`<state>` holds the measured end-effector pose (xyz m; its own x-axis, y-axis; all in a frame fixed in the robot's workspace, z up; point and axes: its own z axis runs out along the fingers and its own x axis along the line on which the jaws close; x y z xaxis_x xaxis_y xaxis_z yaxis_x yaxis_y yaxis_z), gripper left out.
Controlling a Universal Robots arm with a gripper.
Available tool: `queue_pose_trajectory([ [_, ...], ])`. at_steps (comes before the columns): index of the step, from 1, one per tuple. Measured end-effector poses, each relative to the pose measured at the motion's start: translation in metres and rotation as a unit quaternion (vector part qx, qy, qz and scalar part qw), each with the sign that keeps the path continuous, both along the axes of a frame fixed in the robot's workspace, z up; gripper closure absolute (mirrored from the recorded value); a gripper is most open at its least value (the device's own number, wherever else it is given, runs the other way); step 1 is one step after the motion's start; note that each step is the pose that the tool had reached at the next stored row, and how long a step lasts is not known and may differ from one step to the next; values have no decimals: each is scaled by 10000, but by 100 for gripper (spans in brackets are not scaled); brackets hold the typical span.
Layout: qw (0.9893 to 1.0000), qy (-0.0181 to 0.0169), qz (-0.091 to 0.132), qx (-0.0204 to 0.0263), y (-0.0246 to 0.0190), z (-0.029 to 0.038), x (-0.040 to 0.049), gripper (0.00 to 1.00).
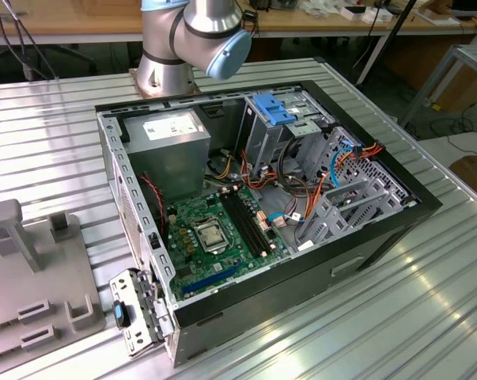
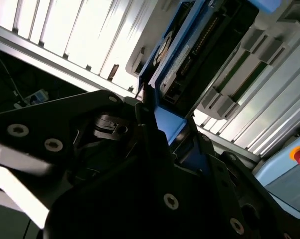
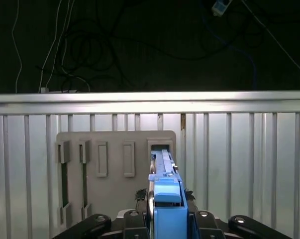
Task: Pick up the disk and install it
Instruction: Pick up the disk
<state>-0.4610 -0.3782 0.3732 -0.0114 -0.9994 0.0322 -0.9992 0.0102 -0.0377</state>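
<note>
Disk (image 3: pixel 165 199) edge-on between closed jaws; tray (image 3: pixel 115 194) near

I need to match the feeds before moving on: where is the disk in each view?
First wrist view: the disk, edge-on in the gripper, before the grey fixture plate.
Second wrist view: the disk juts from the gripper over the ribbed table.
Exterior view: the fixture plate lies at the exterior view's left.
Shared landmark: the ribbed table.
</note>
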Motion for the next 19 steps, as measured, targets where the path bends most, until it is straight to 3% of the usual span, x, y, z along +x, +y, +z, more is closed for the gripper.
queue_pose_trajectory([
  [6, 10000, 0, 0, 0, 0, 274, 0, 63],
  [19, 10000, 0, 0, 5, 0, 641, 1, 63],
])
